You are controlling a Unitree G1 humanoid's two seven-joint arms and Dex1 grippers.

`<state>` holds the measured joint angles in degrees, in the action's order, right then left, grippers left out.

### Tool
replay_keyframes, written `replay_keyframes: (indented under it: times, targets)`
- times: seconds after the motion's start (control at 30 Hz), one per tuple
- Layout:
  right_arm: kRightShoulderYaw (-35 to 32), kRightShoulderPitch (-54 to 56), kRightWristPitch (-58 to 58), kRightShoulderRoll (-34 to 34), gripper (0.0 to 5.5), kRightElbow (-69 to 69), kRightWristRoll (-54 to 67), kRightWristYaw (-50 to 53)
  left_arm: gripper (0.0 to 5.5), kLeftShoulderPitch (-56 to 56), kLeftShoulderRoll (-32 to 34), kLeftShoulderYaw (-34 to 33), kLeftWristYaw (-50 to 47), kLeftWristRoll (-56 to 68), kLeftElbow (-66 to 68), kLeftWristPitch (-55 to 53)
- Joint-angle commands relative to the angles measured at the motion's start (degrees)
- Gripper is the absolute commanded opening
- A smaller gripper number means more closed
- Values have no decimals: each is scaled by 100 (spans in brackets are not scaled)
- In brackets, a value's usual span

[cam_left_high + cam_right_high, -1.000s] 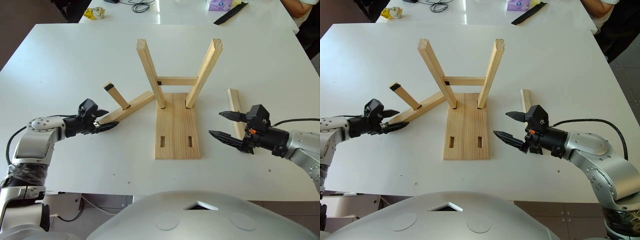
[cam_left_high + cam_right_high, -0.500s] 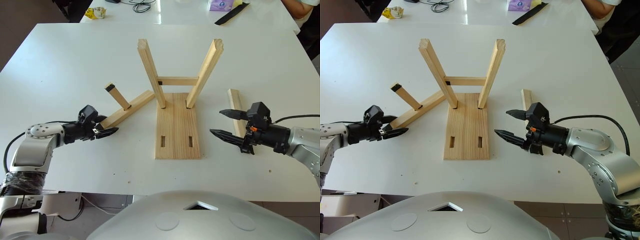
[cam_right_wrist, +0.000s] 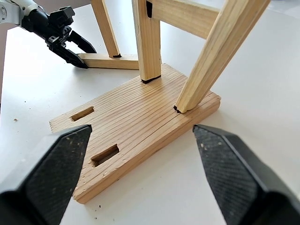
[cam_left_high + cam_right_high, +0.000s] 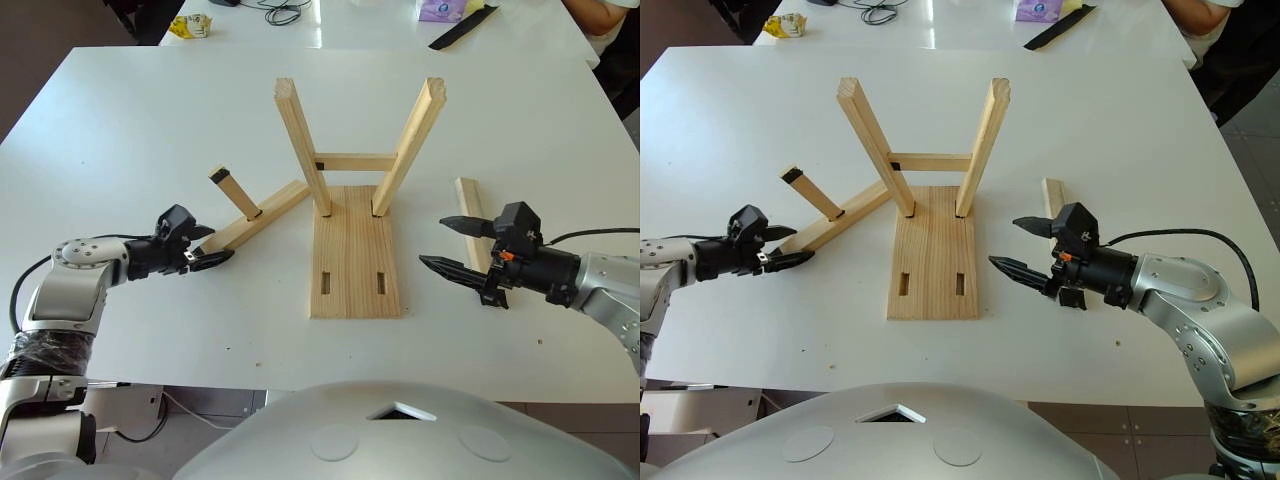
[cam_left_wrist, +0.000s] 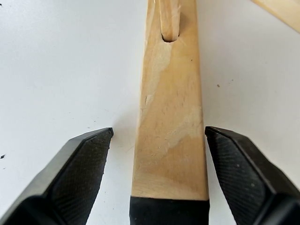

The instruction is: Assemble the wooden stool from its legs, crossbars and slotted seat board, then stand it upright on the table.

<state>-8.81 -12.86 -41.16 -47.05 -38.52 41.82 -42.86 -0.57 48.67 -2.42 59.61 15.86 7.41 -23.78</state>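
Left claw [image 4: 222, 243] stands wide open astride the black-tipped end of a loose leg [image 4: 262, 212] lying on the bench [image 4: 120, 130]. Its wrist view shows a gap on either side. Right claw [image 4: 433, 241], wide open and empty, hovers beside the flat board [image 4: 353, 265]. Its wrist view shows two unfilled slots [image 3: 105, 155].

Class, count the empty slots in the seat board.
2. Left slot and right slot, side by side at the seat board's near end. The far slots hold the left leg and right leg.
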Motion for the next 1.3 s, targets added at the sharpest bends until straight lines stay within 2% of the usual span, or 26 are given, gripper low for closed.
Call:
replay_keyframes:
  times: [0.03, 0.2, 0.27, 0.73, 1.3]
  targets:
    - [24, -9, -83, 11, 399, -85, 15, 51, 299, -128, -35, 58, -32, -47, 3, -100]
    - [51, 9, -91, 23, 399, -106, 26, 92, 214, -133, -33, 79, 66, 14, -1, -139]
    - [71, 8, -89, 33, 399, -115, 23, 112, 201, -131, -24, 96, 100, 10, -1, -141]
    - [280, 402, 1, -48, 399, 247, -91, -134, 201, 83, -276, -142, -280, 162, -235, -257]
    - [200, 727, 115, -99, 399, 705, -352, -363, 201, -1019, -1113, -1349, -1406, 1075, -331, -609]
